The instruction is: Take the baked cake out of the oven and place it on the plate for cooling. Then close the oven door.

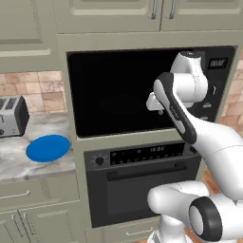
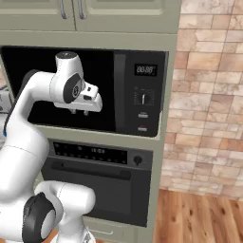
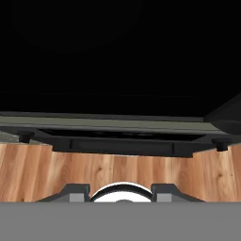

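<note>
Nearest the cameras, the white arm rose from the base and bent forward, carrying the tool (image 2: pixel 79 112) up in front of the glossy black microwave (image 1: pixel 114 90), well above the oven (image 1: pixel 142 182). The tool pointed downward; its fingers (image 3: pixel 75 193) sat fairly near together with nothing between them, so it held nothing. In the hand view the oven door's long bar handle (image 3: pixel 122 146) lay straight below, with wooden floor (image 3: pixel 42 172) beyond it.

The oven door (image 1: pixel 147 192) stood shut, so the baked cake was hidden behind it, presumably still inside; whether it sat there could not be confirmed. The door had yet to be opened, and that looked like the step in hand.

Risks, as I judged them: with the fingers so close, a descent onto the handle could have landed on top of the bar rather than around it, and the tool might have slid off. The elbow hung near the microwave front and could have knocked it during the drop.

Farther left, the plate (image 1: pixel 47 148) lay on the worktop (image 1: pixel 19 161) near the toaster (image 1: pixel 12 116), well apart from the oven. That long carry could have let a small lumpy cake slip from a light pinch.
</note>
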Robot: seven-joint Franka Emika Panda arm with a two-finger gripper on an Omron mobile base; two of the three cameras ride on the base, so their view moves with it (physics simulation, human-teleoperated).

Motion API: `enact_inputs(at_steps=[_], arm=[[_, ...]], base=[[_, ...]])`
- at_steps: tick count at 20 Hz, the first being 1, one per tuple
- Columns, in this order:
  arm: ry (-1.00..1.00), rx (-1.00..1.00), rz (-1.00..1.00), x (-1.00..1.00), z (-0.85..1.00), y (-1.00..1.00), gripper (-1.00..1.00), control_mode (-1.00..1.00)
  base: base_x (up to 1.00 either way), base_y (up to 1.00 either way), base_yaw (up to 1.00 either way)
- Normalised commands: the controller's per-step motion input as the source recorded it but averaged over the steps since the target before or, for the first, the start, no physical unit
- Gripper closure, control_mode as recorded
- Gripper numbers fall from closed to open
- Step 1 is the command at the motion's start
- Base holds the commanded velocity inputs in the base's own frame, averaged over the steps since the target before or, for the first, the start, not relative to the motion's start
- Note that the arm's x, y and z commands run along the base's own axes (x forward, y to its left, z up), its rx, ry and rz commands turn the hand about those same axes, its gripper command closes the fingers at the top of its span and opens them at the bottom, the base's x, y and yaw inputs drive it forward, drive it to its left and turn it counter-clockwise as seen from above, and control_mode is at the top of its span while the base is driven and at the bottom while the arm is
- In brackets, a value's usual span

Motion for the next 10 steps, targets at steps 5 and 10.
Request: enact_inputs(at_steps=[5,10], arm=[[0.0,0.0,0.0,0.0,0.0,0.0,-1.0,1.0],[0.0,0.0,0.0,0.0,0.0,0.0,-1.0,1.0]], base=[[0.0,0.0,0.0],[-0.08,0.0,0.0]])
